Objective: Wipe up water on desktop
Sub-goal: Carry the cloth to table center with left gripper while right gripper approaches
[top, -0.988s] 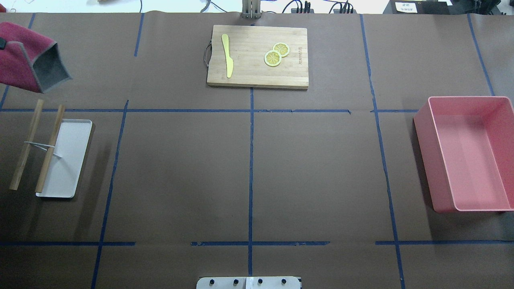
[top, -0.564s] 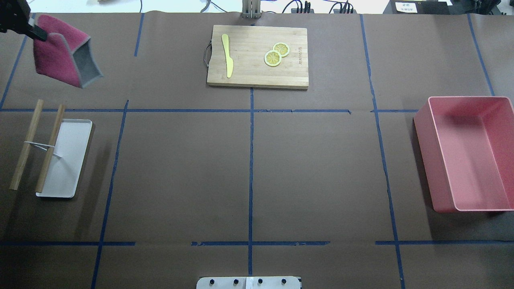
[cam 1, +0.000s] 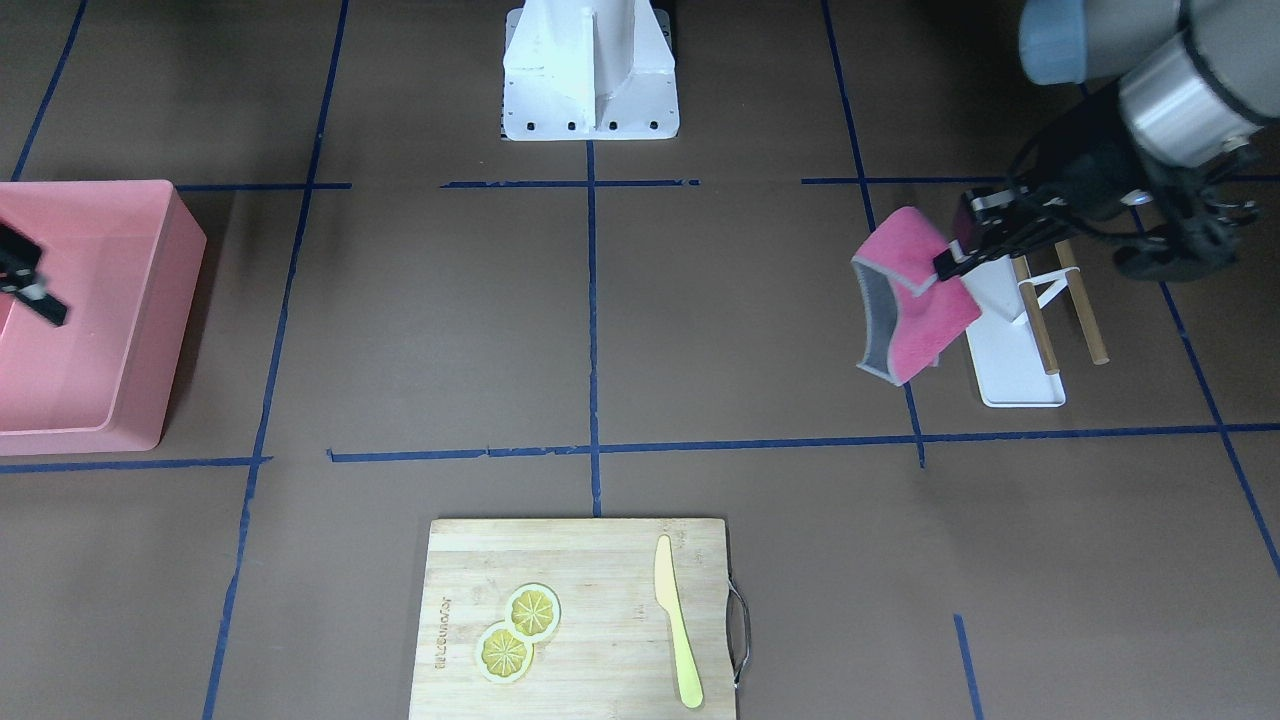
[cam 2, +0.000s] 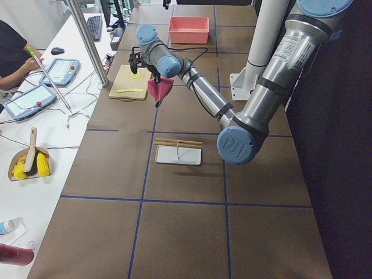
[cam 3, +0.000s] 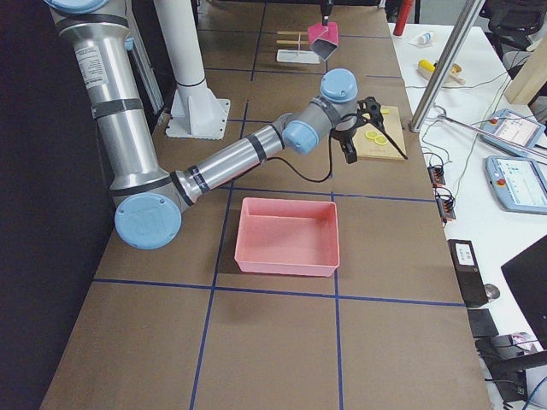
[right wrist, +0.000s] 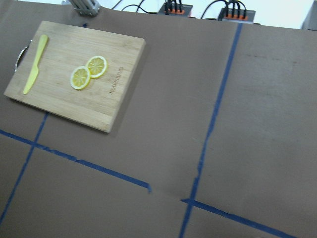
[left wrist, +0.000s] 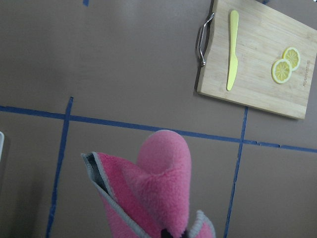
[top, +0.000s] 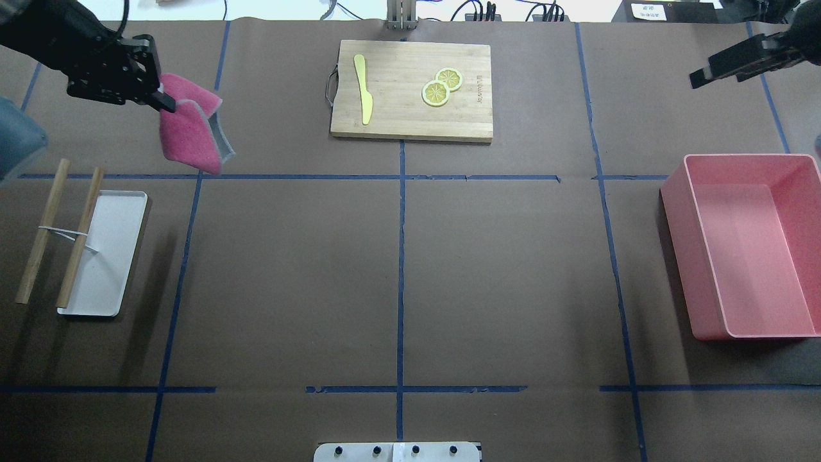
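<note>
A folded pink cloth [top: 190, 133] is being gripped by one edge in the clenched left gripper [top: 164, 102] and is being carried in the air above the tabletop [top: 288, 276], over its far left part, between the white tray [top: 112, 256] and the cutting board [top: 410, 90]. The cloth is hanging free below the gripper and, judging from the side view, is not being pressed against the surface anywhere. The tabletop, the dark-brown sheet crossed by blue tape lines, is lying spread under both arms, and no wet patch is being picked out on it in any view, so the place to be wiped cannot be told. The right gripper [top: 698, 80] is being kept high over the far right corner, beyond the pink bin [top: 677, 212]; nothing is being seen in it, and whether it is released or closed cannot be told. The task is being judged as at an early stage: the cloth is in hand, while lowering it onto the tabletop and wiping are not yet done.
</note>
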Robot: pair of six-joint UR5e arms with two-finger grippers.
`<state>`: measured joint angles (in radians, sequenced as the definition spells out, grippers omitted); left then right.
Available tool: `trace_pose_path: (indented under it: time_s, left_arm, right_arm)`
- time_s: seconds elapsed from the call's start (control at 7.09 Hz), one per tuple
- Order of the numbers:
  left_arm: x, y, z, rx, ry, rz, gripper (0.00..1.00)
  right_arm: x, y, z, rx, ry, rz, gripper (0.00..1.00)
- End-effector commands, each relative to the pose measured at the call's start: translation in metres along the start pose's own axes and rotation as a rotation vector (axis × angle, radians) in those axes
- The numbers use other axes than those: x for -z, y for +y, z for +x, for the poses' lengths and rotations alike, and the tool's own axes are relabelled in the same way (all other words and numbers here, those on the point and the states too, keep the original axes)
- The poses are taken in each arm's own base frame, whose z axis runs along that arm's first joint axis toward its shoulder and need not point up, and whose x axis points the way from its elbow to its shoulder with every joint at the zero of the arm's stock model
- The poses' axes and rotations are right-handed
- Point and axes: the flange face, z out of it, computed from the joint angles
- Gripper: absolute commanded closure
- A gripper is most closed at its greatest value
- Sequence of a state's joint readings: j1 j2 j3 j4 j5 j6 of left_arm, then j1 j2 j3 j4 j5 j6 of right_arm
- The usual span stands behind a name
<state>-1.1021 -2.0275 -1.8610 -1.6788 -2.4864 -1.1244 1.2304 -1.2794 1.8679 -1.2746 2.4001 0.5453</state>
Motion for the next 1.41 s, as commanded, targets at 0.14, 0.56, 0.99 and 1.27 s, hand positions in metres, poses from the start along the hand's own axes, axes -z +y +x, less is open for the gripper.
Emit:
trace_pose_path:
  time_s: [0.14, 0.56, 0.99, 1.27]
  left_arm:
    - [-0.052, 0.032, 0.056, 0.120, 0.042, 0.103, 0.98]
    - [-0.073, 0.059, 0.107, 0.225, 0.171, 0.070, 0.98]
    - [-0.111, 0.080, 0.157, 0.250, 0.228, -0.011, 0.97]
    - [-0.108, 0.082, 0.168, 0.240, 0.241, -0.013, 0.97]
  right_arm:
    - [-0.082, -0.005, -0.199, 0.110, 0.013, 0.128, 0.00]
    - [-0.119, 0.026, -0.291, 0.207, -0.011, 0.175, 0.00]
    - [-0.123, 0.043, -0.318, 0.270, -0.052, 0.164, 0.00]
    - [-0.138, 0.063, -0.346, 0.352, -0.054, 0.166, 0.00]
